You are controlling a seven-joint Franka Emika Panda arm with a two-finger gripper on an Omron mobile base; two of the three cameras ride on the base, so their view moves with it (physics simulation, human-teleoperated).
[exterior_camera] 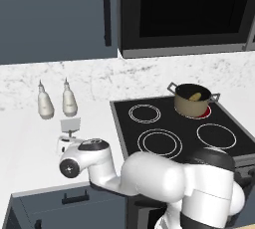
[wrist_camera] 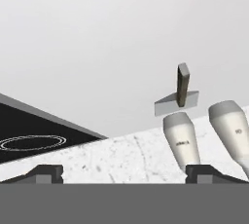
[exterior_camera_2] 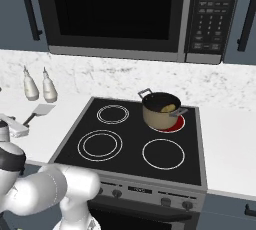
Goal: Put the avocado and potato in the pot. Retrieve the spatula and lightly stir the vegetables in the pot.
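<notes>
1. Pot (exterior_camera: 191, 99): tan, on the far right burner of the stove (exterior_camera: 149, 146), which glows red beneath it. The potato (exterior_camera: 195, 96) shows inside as a yellow lump; the avocado cannot be made out in the dark interior.
2. Spatula (exterior_camera_2: 39, 111): flat on the white desk (exterior_camera_2: 65, 119) left of the stove, blade toward the far wall, handle pointing near-left.
3. Two white bottles (exterior_camera: 55, 101): upright just beyond the blade, close to it.
4. Gripper (wrist_camera: 124, 172): jaws spread wide, holding nothing, low over the desk near the spatula.
5. Risk, bottles: judged close enough that a wide approach could knock one over.
6. Risk, handle: thin and lying flat, so the fingertips may scrape the desk or push it away instead of closing on it.
7. Risk, later: a loosely held spatula could twist during stirring or tip the light pot.
</notes>
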